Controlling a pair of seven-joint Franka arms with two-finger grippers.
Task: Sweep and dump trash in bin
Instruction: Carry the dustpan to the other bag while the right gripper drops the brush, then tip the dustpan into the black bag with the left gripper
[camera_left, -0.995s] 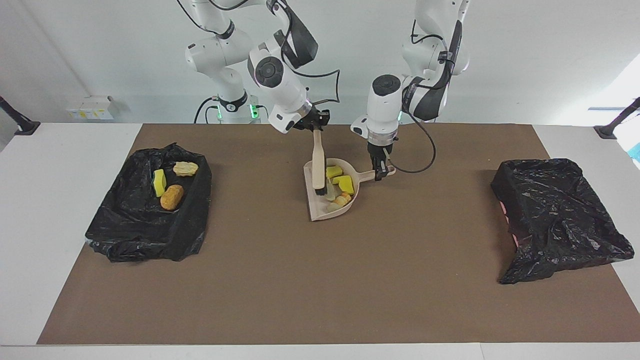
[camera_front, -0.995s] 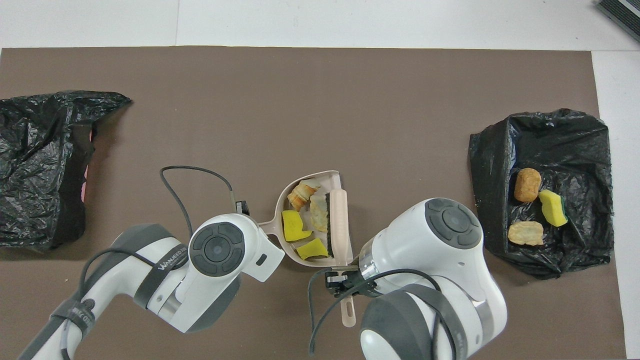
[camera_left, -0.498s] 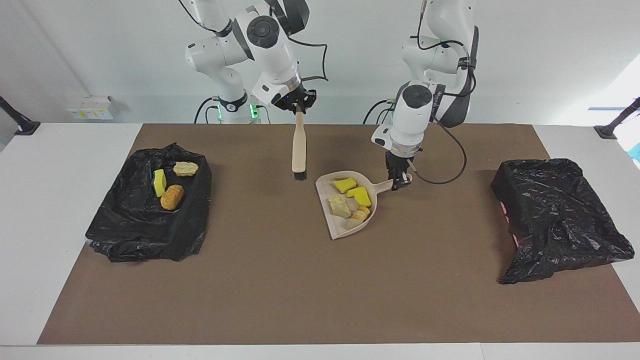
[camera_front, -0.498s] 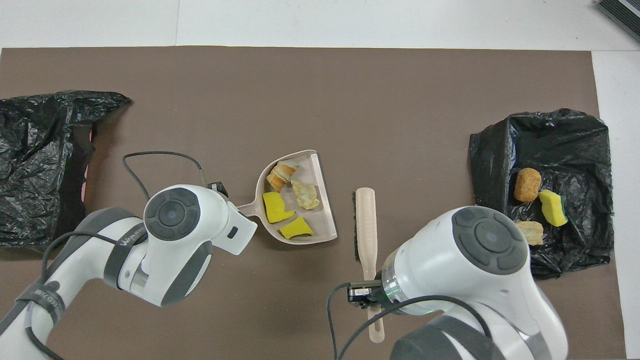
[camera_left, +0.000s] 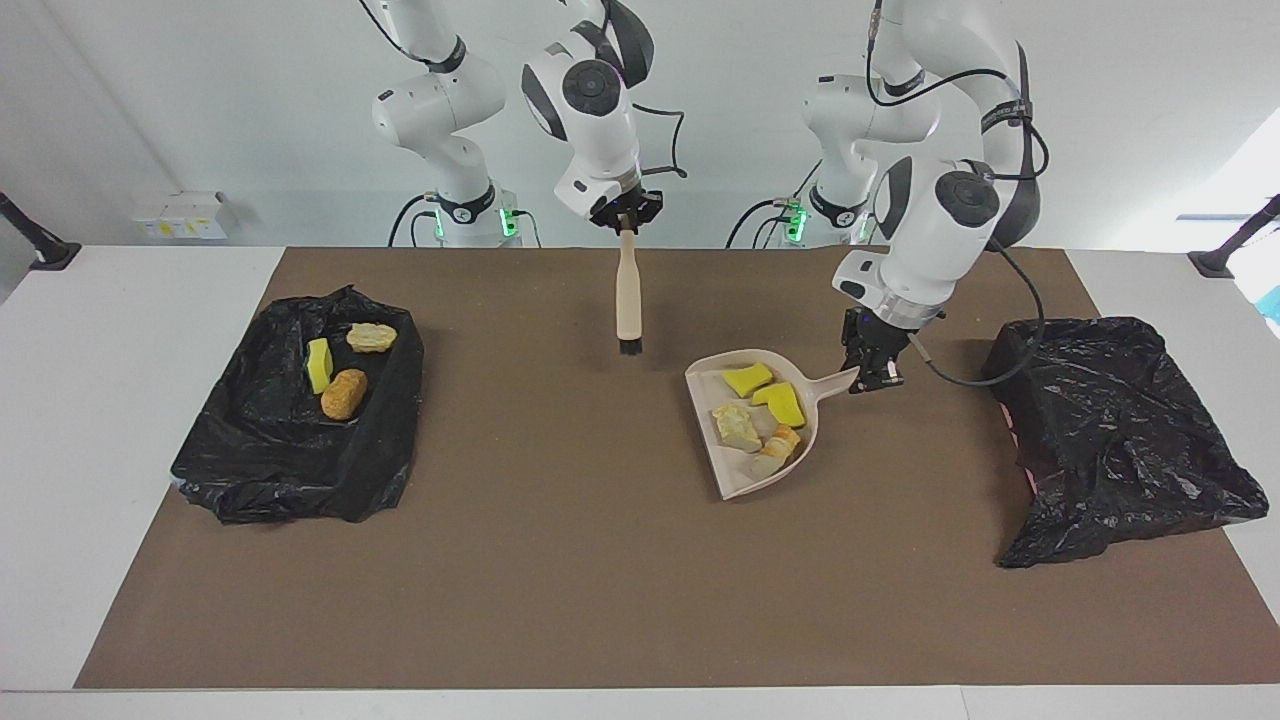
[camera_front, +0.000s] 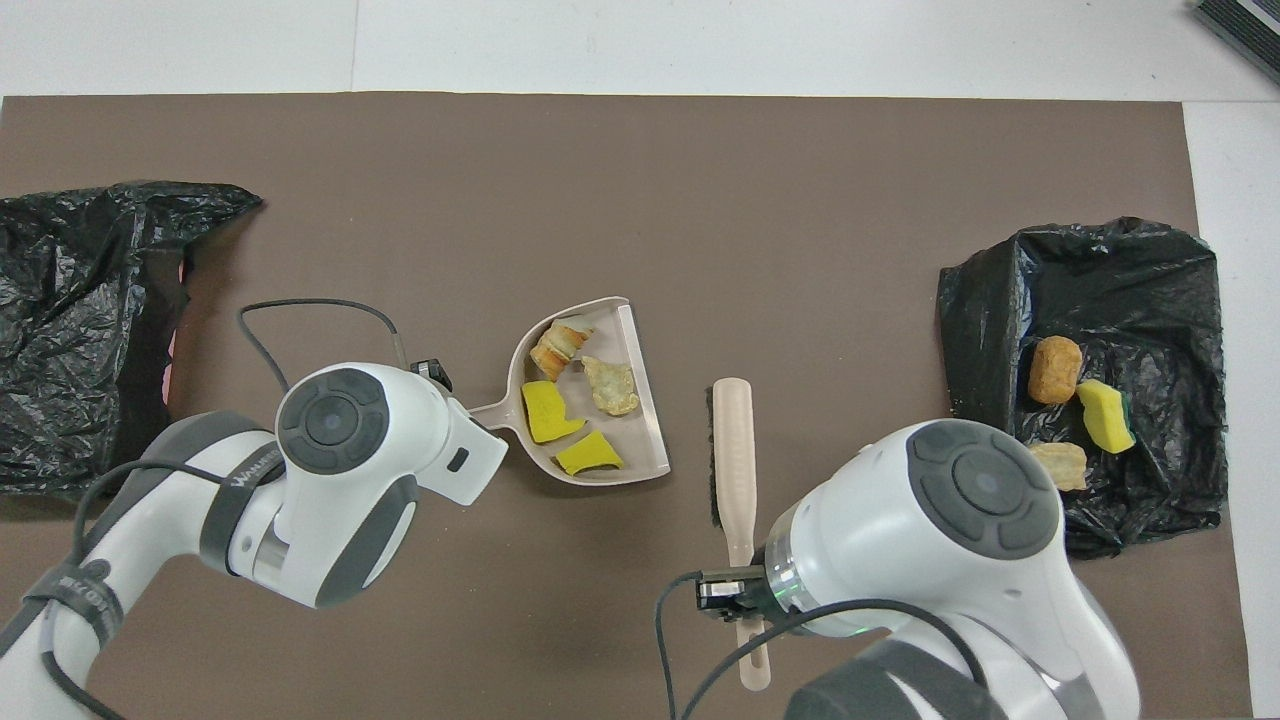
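My left gripper (camera_left: 868, 372) is shut on the handle of the beige dustpan (camera_left: 738, 478), held level over the middle of the mat; its wrist hides it in the overhead view. In the dustpan (camera_front: 642, 440) lies trash: two yellow sponge pieces (camera_left: 782, 403), a pale foam chunk (camera_left: 735, 425) and an orange-beige scrap (camera_front: 558, 347). My right gripper (camera_left: 626, 222) is shut on the brush handle, so the brush (camera_left: 629, 300) hangs bristles down over the mat, beside the pan. A black-bagged bin (camera_left: 1110, 430) sits at the left arm's end.
A second black-bagged bin (camera_left: 290, 450) at the right arm's end holds a yellow green-backed sponge (camera_front: 1104, 415), a beige chunk (camera_front: 1058, 466) and an orange-brown lump (camera_front: 1055, 368). A brown mat (camera_left: 560, 560) covers the table. A cable loops from the left wrist.
The right gripper lifted the brush out of the dustpan. The left gripper carried the loaded dustpan away from the brush, toward the left arm's end of the table.
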